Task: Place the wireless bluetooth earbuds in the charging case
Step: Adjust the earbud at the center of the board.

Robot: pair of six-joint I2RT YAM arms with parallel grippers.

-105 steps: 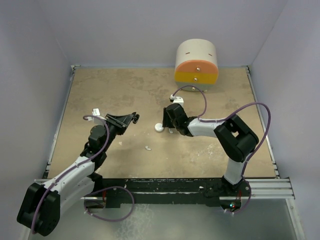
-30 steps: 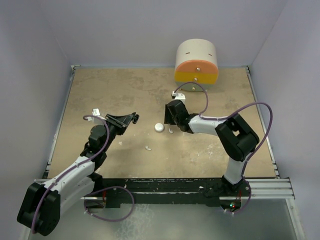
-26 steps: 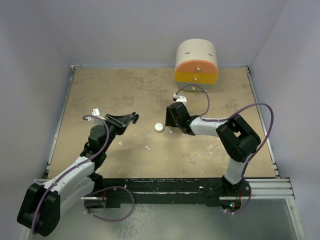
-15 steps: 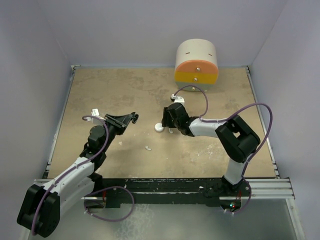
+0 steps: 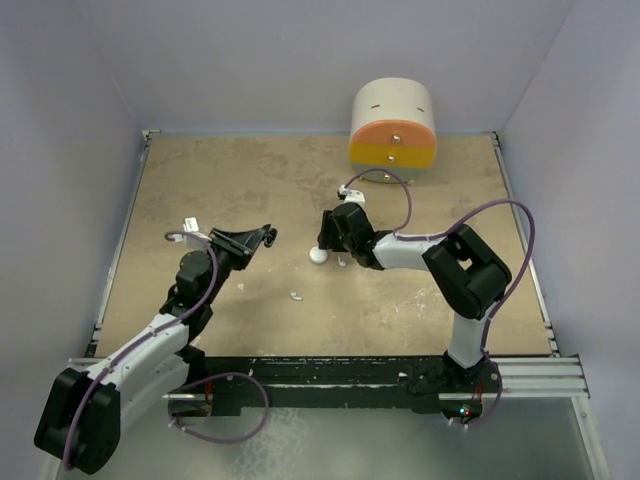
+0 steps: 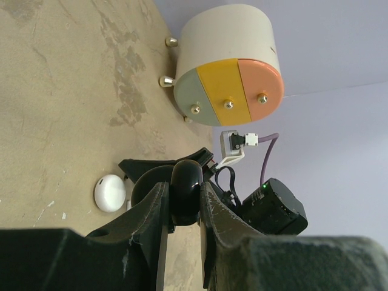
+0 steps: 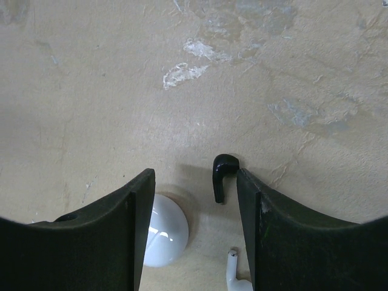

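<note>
Roughly mid-table [image 5: 200, 190], a black earbud [image 7: 223, 176] is seen lying flat between the spread fingers of the right gripper [image 7: 195, 182], just beside one finger. Its long axis is aligned with the fingers, stem pointing back toward the wrist. A white round case [image 7: 165, 237] lies near. A glossy black round case [image 6: 187, 179] is pinched by the left gripper [image 6: 183, 200].

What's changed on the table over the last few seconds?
The right fingers slid slightly left toward the white disc, open, a black earbud between them, gripping nothing. The left fingers stayed shut on a black rounded piece; the disc and the loose white earbud haven't moved.
</note>
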